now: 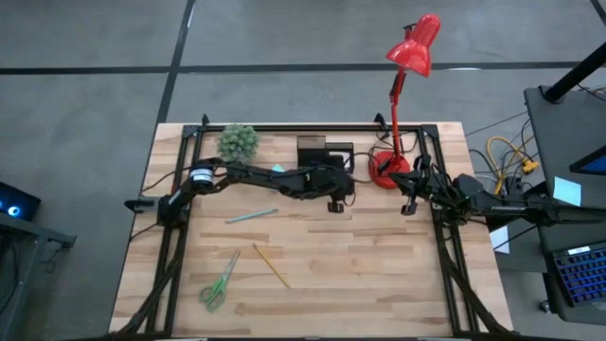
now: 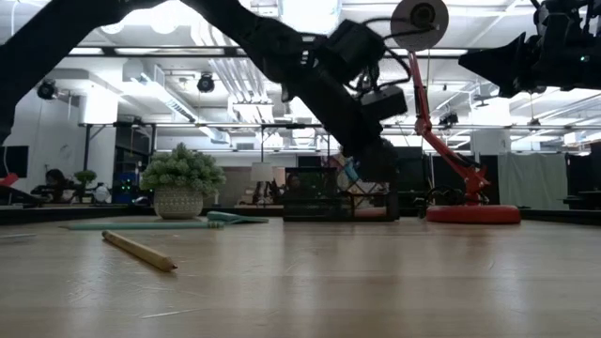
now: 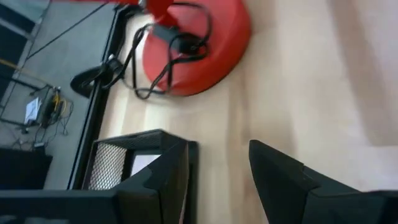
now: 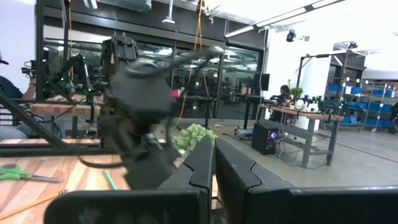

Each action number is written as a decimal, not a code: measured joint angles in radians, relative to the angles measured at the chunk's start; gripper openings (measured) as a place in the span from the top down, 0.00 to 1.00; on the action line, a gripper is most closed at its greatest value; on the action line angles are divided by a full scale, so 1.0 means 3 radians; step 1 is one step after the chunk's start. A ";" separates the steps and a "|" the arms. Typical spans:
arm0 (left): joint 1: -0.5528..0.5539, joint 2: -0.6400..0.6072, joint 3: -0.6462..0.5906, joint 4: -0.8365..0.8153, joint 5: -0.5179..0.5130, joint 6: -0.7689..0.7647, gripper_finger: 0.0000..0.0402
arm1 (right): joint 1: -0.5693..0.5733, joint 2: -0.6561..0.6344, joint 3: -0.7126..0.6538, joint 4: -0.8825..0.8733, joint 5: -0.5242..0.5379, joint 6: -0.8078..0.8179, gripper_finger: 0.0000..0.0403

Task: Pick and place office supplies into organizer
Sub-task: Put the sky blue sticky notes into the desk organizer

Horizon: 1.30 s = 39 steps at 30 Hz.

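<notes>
The black mesh organizer (image 1: pixel 326 152) stands at the table's far middle, and something pale lies inside it (image 3: pixel 146 163). My left gripper (image 3: pixel 217 155) hovers open just off its near right corner (image 1: pixel 337 199), with only bare wood between the fingers. A teal pen (image 1: pixel 251 216), a yellow pencil (image 1: pixel 272 265) and green-handled scissors (image 1: pixel 218 284) lie flat on the wood nearer the front. A small light-blue piece (image 1: pixel 277 169) lies beside the left arm. My right gripper (image 4: pixel 214 149) is shut and empty, held off the table at the right edge (image 1: pixel 409 194).
The red desk lamp's round base (image 1: pixel 388 170) with its black cord (image 3: pixel 177 43) stands just right of the organizer, close to my left gripper. A potted plant (image 1: pixel 237 142) sits at the far left. The black frame rails (image 1: pixel 284 130) run along the table's edges.
</notes>
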 joint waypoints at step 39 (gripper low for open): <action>-0.0646 -0.1310 -0.0955 -0.1697 -0.0350 -0.0666 0.61 | 0.0000 0.0006 0.0001 -0.0031 -0.0001 0.0038 0.98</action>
